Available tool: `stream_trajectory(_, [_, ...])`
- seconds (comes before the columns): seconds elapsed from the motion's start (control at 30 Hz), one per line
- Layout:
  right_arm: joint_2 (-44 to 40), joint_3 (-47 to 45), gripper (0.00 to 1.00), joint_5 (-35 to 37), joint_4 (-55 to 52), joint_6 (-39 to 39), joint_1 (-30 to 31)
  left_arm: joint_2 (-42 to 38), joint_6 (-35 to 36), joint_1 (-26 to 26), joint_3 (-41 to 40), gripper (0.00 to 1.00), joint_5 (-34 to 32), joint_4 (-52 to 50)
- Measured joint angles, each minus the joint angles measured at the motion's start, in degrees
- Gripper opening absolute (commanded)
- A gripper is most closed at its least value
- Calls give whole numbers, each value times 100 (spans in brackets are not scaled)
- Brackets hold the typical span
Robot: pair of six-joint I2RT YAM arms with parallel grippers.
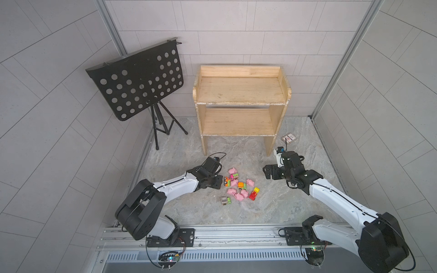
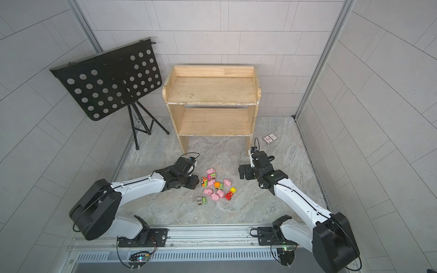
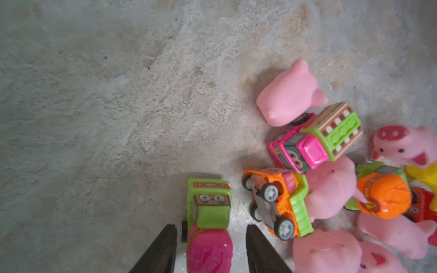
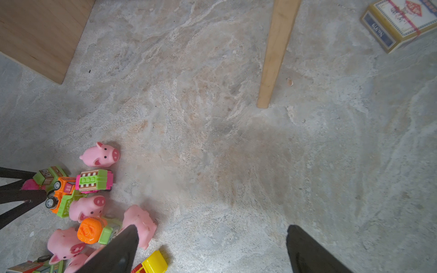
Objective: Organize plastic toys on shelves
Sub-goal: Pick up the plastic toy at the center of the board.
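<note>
Though under way, judged barely begun: shelves (image 1: 238, 91) bare on both boards, plastic toys (image 1: 241, 185) all heaped on floor (image 1: 189, 212) in front. Left gripper (image 3: 211, 226) parted around green-pink mixer truck (image 3: 208, 208), not yet pinching. Right gripper (image 4: 212, 227) spread wide, empty, beside heap.

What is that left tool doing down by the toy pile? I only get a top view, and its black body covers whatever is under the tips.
Observer: The left wrist view shows the left tool straddling a green truck with a pink drum. A gap shows on each side, so there is no grip yet.
Operator: And the toy right beside it, is it standing properly?
Observer: No. That orange truck lies tipped on its side, wheels showing, against a pink pig.
Operator: Is the other tool carrying anything?
Observer: No. In the right wrist view the right tool is wide open and empty.
</note>
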Motion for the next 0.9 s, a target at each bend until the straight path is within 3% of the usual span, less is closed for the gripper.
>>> stream_trajectory(0.33, [28, 0, 100, 44, 0, 46, 0, 267, 24, -162, 72, 51, -463, -79])
stream_trajectory(0.53, [33, 0, 100, 44, 0, 87, 0, 354, 55, -219, 127, 31, -590, -96])
stream_trajectory(0.6, [35, 0, 100, 46, 0, 92, 0, 334, 83, -243, 129, 30, -610, -103])
stream_trajectory(0.9, [33, 0, 100, 87, 0, 92, 0, -608, 129, -254, 195, 30, -715, -396])
